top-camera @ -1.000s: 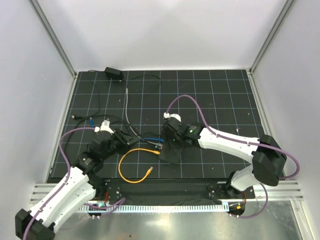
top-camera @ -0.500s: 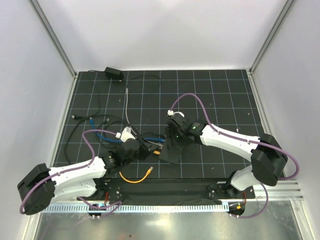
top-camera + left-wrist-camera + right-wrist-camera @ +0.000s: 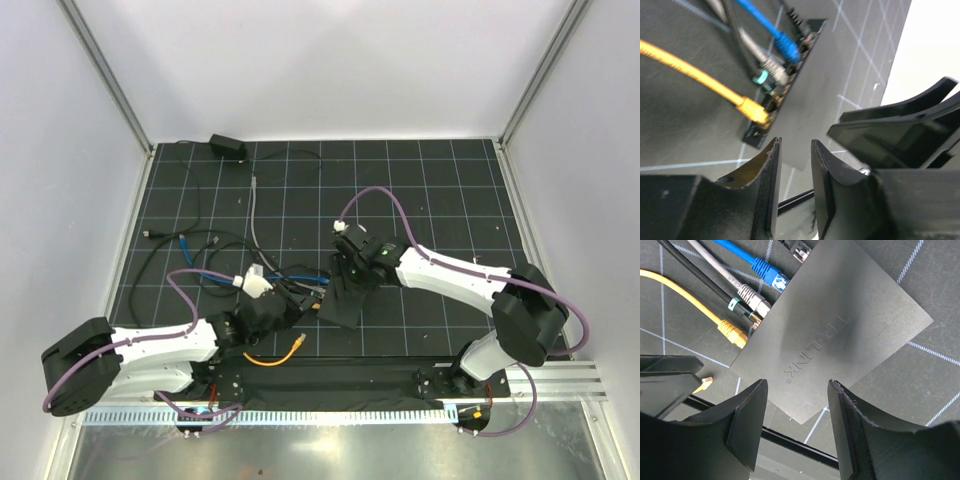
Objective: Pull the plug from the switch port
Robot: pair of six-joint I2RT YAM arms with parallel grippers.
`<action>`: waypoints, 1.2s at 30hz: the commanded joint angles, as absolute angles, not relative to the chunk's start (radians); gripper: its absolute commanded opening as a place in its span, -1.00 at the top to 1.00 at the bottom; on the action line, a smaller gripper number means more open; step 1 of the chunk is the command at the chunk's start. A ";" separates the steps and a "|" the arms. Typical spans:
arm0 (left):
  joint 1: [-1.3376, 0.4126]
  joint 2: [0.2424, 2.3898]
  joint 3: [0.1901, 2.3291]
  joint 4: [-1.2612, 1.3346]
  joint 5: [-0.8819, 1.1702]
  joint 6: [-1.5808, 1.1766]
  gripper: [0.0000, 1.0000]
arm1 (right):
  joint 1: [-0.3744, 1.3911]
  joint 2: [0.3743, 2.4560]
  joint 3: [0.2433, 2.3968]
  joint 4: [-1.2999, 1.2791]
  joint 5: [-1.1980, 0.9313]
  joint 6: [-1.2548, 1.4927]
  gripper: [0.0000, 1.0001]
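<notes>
Black switch (image 3: 840, 325); yellow plug (image 3: 732, 334); blue plug (image 3: 771, 276); white-gridded black mat (image 3: 922, 387)

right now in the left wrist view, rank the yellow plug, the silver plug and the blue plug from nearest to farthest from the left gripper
From the left gripper:
1. yellow plug: at the near end of the switch port edge, just ahead of the jaws and a little left.
2. silver plug: middle of the row.
3. blue plug: toward the far end.

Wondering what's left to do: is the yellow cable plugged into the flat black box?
Plugged in: the yellow cable's plug meets the flat matte-black box at its edge socket, with no gap showing.
</notes>
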State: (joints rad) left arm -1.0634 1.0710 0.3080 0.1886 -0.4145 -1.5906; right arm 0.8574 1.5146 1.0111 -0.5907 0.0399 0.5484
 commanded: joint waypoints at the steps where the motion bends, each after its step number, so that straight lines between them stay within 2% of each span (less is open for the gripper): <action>1: -1.088 1.075 0.284 0.247 -0.480 -1.575 0.35 | 0.847 1.526 1.015 -0.560 0.020 0.525 -0.18; 4: -1.106 1.106 0.253 0.325 -0.485 -1.571 0.41 | 0.845 1.531 1.012 -0.551 0.014 0.526 -0.18; 11: -1.124 1.129 0.236 0.354 -0.514 -1.563 0.42 | 0.845 1.548 1.008 -0.535 -0.020 0.541 -0.18; 18: -1.124 1.210 0.216 0.463 -0.512 -1.575 0.24 | 0.845 1.569 1.009 -0.520 -0.052 0.551 -0.18; 36: -1.121 1.327 0.199 0.549 -0.526 -1.658 0.26 | 0.845 1.594 1.011 -0.522 -0.054 0.545 -0.18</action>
State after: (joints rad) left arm -1.1191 1.3056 0.1978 0.4923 -0.4953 -1.6413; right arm 0.8486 1.5879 1.0054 -0.5411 -0.0475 0.5480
